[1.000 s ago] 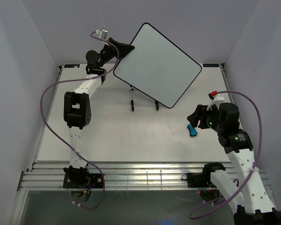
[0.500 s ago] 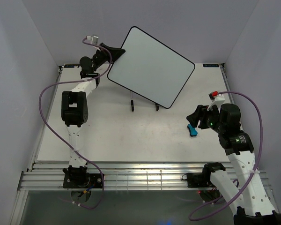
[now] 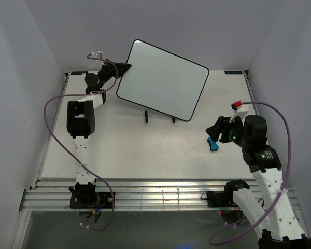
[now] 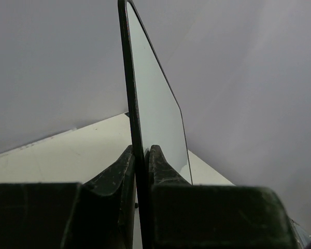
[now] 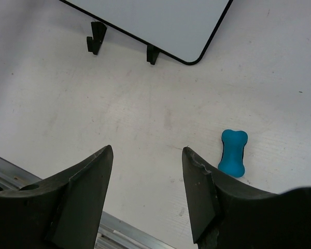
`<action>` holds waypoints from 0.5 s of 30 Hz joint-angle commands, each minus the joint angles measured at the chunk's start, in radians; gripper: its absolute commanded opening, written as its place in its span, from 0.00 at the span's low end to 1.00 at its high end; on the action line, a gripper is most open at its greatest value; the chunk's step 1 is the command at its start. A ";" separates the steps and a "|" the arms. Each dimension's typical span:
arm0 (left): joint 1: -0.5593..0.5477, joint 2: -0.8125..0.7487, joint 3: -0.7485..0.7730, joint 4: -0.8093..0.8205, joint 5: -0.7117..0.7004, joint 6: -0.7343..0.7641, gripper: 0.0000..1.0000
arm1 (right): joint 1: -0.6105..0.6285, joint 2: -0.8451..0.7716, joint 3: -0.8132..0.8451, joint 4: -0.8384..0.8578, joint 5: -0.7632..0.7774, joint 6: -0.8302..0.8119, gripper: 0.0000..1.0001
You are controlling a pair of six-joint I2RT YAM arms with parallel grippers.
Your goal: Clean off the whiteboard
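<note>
- My left gripper (image 3: 124,67) (image 4: 141,151) is at the far left of the table (image 3: 129,150), raised, clamped tight on the whiteboard (image 3: 163,80) (image 4: 156,116). The jaws pinch its black rim at the left edge, one finger on each face.
- The whiteboard is in the far-middle of the scene, tilted so its face turns toward the overhead camera and rotated a little, left edge higher than right. The face reads plain glossy white. My left wrist view sees it nearly edge-on, running away from the fingers.
- Easel stand (image 3: 145,118) (image 5: 96,37): two black feet show on the table right under the board's lower edge. I cannot tell if the board touches the stand.
- Eraser (image 3: 212,143) (image 5: 233,152): small, blue, bone-shaped, flat on the table at right, well apart from the board's lower right corner.
- My right gripper (image 3: 214,128) (image 5: 147,153) hovers above the table, just beside the eraser. Jaws are partway apart, with nothing between them, only bare table. The eraser lies outside the right finger, not touching it.
</note>
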 commanded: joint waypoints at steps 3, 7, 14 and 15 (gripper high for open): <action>0.013 0.020 0.021 0.318 0.121 0.075 0.00 | -0.001 -0.024 0.027 0.053 -0.030 -0.008 0.62; 0.026 0.066 0.064 0.354 0.174 0.063 0.00 | -0.003 -0.036 0.035 0.049 -0.025 -0.013 0.61; 0.026 0.048 -0.036 0.401 0.228 0.196 0.00 | -0.001 -0.030 0.033 0.056 -0.025 -0.013 0.61; 0.026 0.048 -0.040 0.405 0.228 0.202 0.00 | -0.001 -0.029 0.035 0.056 -0.020 -0.013 0.61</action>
